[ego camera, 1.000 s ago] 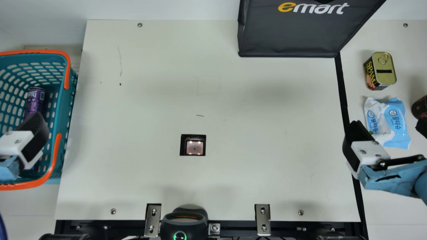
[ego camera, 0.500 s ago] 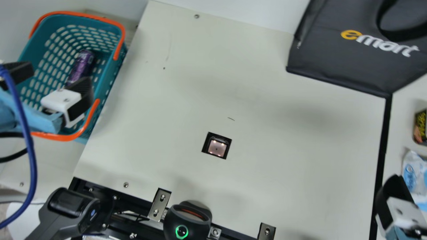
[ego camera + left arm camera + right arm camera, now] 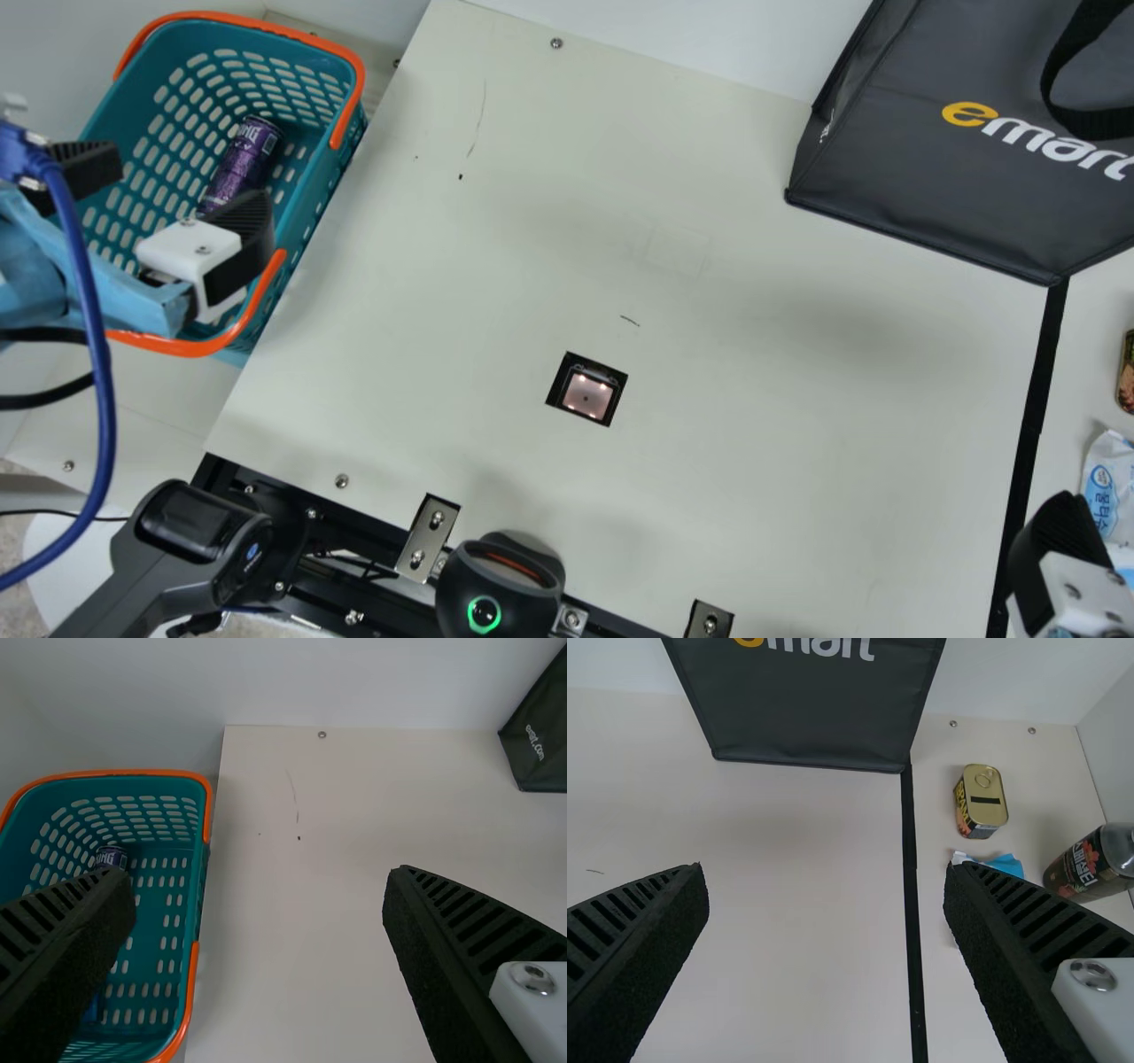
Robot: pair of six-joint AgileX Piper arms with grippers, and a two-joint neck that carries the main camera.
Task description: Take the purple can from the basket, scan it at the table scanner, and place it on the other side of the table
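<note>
In the main view my left gripper (image 3: 182,193) hangs open above the teal basket (image 3: 310,232), its fingers spread wide. The purple can (image 3: 241,165) lies on the basket's floor, its lower end hidden behind one finger. The left wrist view has my left gripper (image 3: 257,912) open with nothing between its fingers, and the can's top (image 3: 112,857) beside one of them. The table scanner (image 3: 586,392) glows in the middle of the table. My right gripper (image 3: 1063,558) is at the main view's lower right corner; in the right wrist view, my right gripper (image 3: 824,912) stands open and holds nothing.
A dark bag (image 3: 957,159) stands at the table's back right. Beyond the black strip (image 3: 912,904) are a yellow-topped tin (image 3: 982,802), a blue-white packet (image 3: 1107,496) and a dark can (image 3: 1090,862). A black round device (image 3: 499,589) sits at the front edge.
The main camera has turned toward the left, bringing the whole basket and more of my left arm into view. Nothing has been taken hold of.
</note>
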